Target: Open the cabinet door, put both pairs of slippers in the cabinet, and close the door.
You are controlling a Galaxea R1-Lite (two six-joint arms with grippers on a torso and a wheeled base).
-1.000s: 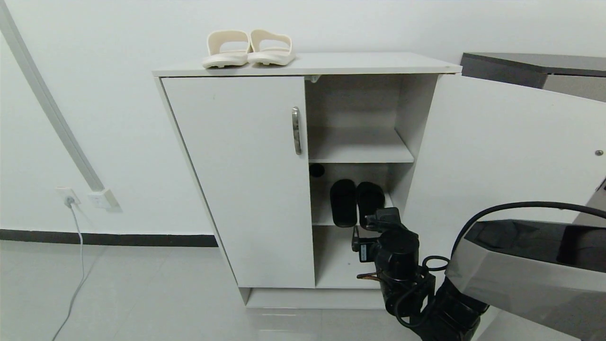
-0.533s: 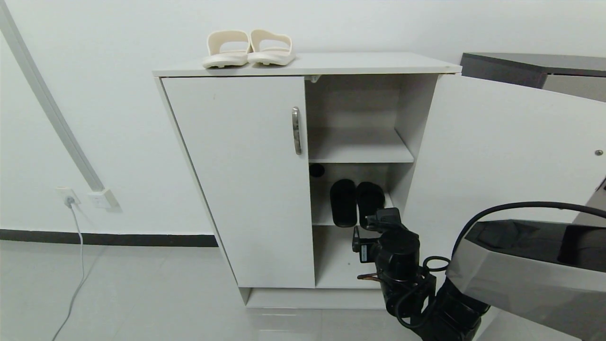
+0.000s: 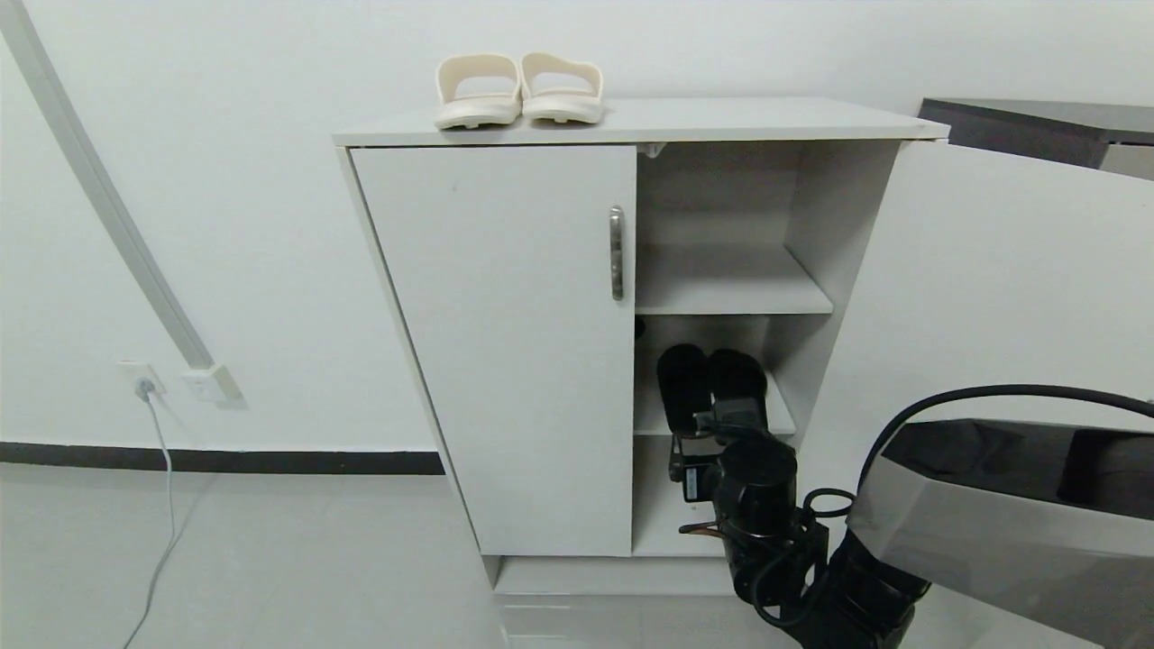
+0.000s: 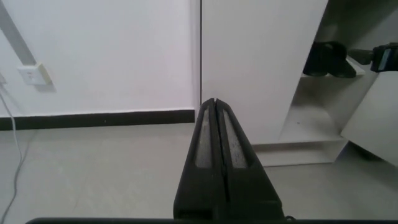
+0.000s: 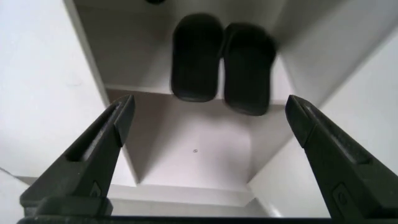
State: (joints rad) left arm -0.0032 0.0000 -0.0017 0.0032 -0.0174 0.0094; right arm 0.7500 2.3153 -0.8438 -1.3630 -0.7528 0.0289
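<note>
The white cabinet [image 3: 505, 342] has its right door [image 3: 992, 297] swung open and its left door shut. A black pair of slippers [image 3: 710, 383] lies on the middle shelf; the right wrist view looks straight at this black pair [image 5: 222, 65]. A cream pair of slippers [image 3: 518, 90] rests on the cabinet top. My right gripper [image 3: 721, 419] hovers just in front of the black pair, open and empty, its fingers [image 5: 93, 158] spread wide. My left gripper [image 4: 214, 134] is shut with nothing in it, low over the floor left of the cabinet [image 4: 261, 62].
The upper shelf [image 3: 730, 284] and bottom compartment [image 3: 667, 514] are bare. A wall socket with a cable [image 3: 144, 388] sits low on the left wall. A dark-topped unit [image 3: 1037, 126] stands right of the cabinet. Grey tiled floor [image 3: 225, 559] lies open on the left.
The head camera has shifted, so the cabinet sits further right in the picture. The right gripper now overlaps the black slippers' near ends more.
</note>
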